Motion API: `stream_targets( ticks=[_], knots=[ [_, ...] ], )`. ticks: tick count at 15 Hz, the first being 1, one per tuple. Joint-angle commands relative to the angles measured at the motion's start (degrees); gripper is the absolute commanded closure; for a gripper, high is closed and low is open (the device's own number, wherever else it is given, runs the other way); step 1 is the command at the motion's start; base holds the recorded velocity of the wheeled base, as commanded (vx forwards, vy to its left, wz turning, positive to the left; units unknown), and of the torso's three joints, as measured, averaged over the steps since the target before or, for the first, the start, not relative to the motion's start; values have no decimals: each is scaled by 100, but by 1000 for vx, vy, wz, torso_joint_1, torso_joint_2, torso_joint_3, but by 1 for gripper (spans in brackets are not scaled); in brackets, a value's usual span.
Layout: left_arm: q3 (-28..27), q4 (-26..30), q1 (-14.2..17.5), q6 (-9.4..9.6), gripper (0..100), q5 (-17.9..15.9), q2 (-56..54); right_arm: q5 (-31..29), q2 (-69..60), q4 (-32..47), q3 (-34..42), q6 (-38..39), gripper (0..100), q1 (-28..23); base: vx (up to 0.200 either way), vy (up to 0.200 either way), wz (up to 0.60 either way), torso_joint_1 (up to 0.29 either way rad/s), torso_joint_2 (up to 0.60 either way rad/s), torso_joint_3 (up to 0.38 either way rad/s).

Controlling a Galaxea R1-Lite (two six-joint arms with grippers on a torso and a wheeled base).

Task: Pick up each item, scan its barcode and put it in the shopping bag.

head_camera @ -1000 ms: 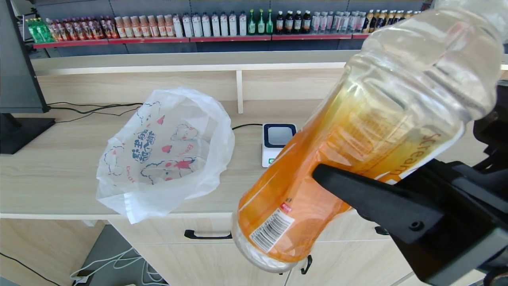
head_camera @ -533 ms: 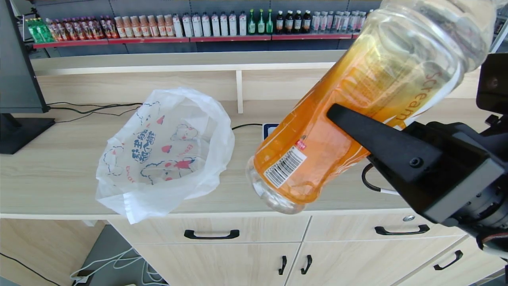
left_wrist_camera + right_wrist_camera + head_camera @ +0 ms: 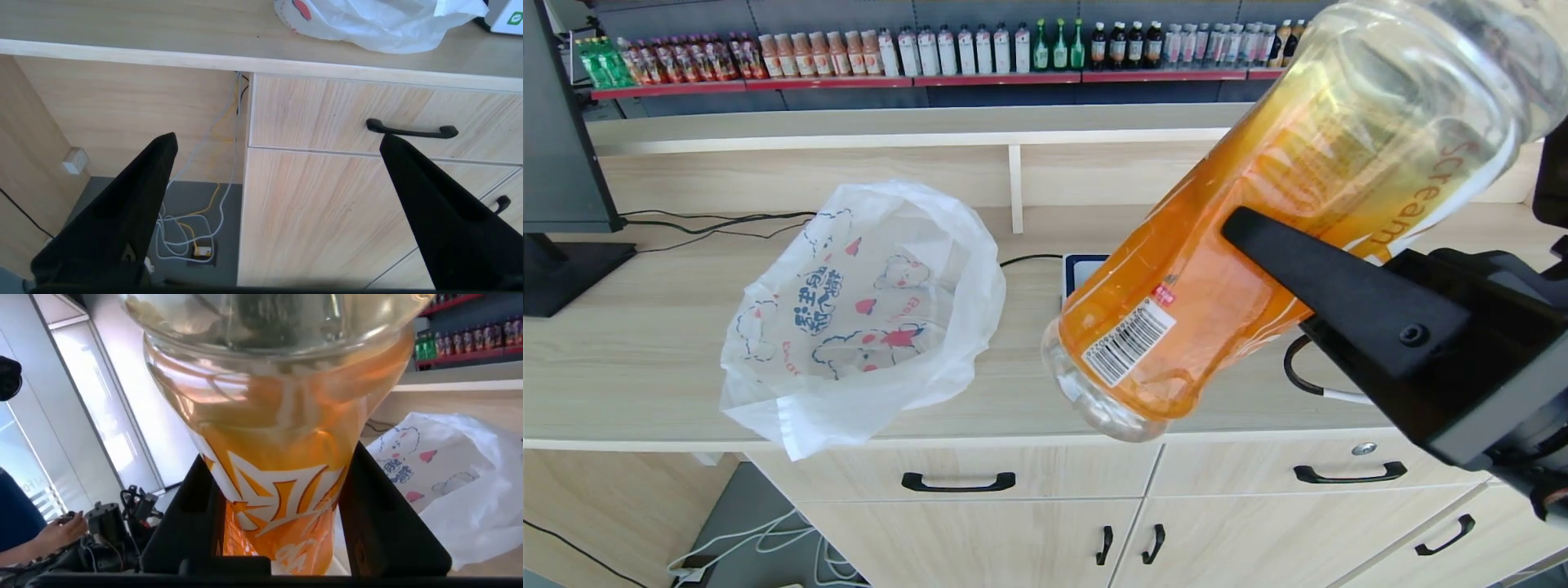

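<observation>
Snugly around the tilted orange bottle [image 3: 1258, 245], the right claw [image 3: 282, 514]

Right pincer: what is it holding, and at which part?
The right pincer grips the bottle around its labelled middle. The left pincer is open and empty.

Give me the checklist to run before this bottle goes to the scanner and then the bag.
1. Grip: right end effector clamps the orange bottle on both sides: ok.
2. Barcode aimed at the scanner: it faces up toward the head camera, seemingly away from the scanner window: not ok.
3. Scan registered: scanner mostly hidden behind the bottle: cannot tell.
4. Shopping bag mouth open, sitting on the counter beside the scanner: ok.
5. Left end effector open, empty, low before the drawers, clear of the path: ok.
</observation>
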Motion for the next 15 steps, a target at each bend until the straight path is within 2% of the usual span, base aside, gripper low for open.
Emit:
stream_targets(
  ticks=[1,3,6,9,11,15],
  knots=[
    [0,0,-2,-1,0,0,0,1,-45,-3,85,-30,100,3,0,0,0,0,0,0],
    [0,0,-2,-1,0,0,0,1,-45,-3,339,-399,100,-182,0,0,0,0,0,0],
    [0,0,-2,-1,0,0,0,-8,-124,-3,489,-557,100,-305,0,0,0,0,0,0],
    [0,0,-2,-1,0,0,0,-246,-45,-3,647,-1085,100,-498,0,0,0,0,0,0],
    [0,0,-2,-1,0,0,0,-430,439,-3,445,-2236,100,-999,0,0,0,0,0,0],
    [0,0,-2,-1,0,0,0,-448,1045,-3,-337,-3361,100,-1298,0,0,0,0,0,0]
  ],
)
